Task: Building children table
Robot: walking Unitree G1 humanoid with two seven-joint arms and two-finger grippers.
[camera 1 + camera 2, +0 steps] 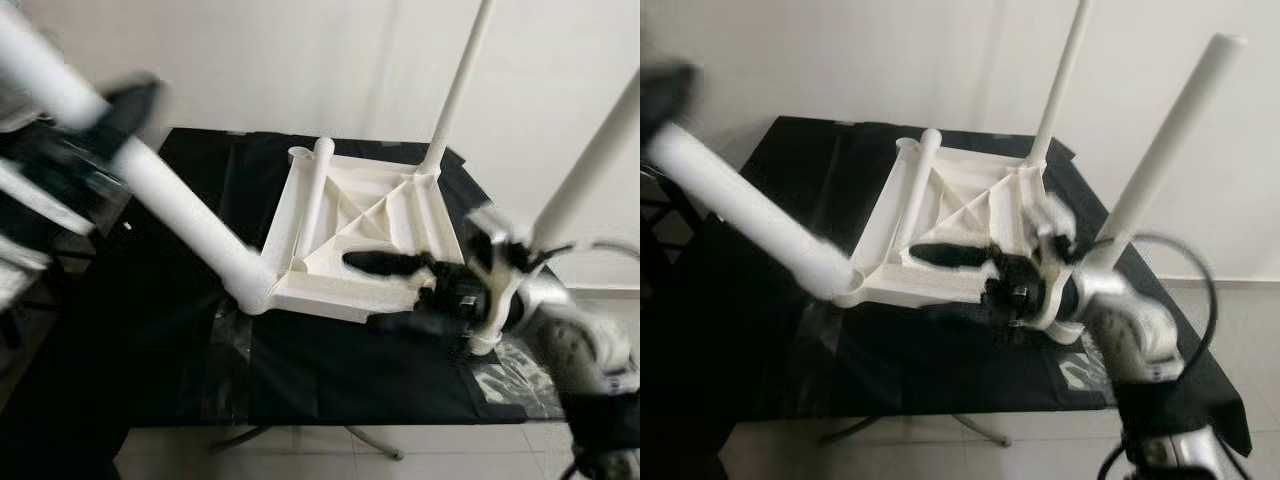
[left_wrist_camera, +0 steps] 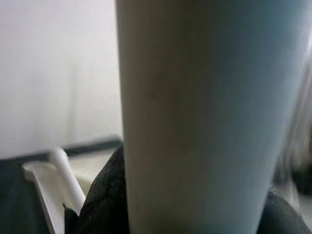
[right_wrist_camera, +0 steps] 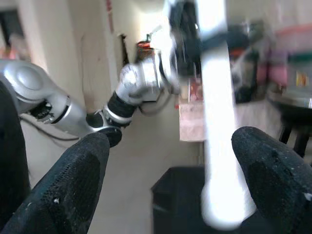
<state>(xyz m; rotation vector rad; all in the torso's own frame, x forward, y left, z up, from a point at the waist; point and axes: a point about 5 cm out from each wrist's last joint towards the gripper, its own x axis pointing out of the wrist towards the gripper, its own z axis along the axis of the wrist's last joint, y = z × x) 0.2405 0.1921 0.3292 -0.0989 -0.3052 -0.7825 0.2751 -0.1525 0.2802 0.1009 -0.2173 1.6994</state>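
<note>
A white children's table (image 1: pixel 370 215) lies upside down on a black-covered table. A white leg (image 1: pixel 190 225) slants, clear of its front-left corner socket, toward the upper left. My left gripper (image 1: pixel 105 125), blurred, is shut on this leg high up; the leg (image 2: pixel 195 117) looms close between dark fingers (image 2: pixel 102 195). Two more legs stand in the right corners, one at the back (image 1: pixel 455 90) and one at the front (image 1: pixel 590 170). A loose leg (image 1: pixel 315 195) lies along the left rim. My right gripper (image 1: pixel 395 295) is open well above the front edge, with fingertips (image 3: pixel 78 170) wide apart.
The black cover (image 1: pixel 330 370) hangs over the work table, whose metal feet (image 1: pixel 300 435) show on the pale floor below. A light wall stands close behind. A cable (image 1: pixel 1200 300) loops off my right arm. In the right wrist view a cluttered room lies beyond my left arm (image 3: pixel 141 83).
</note>
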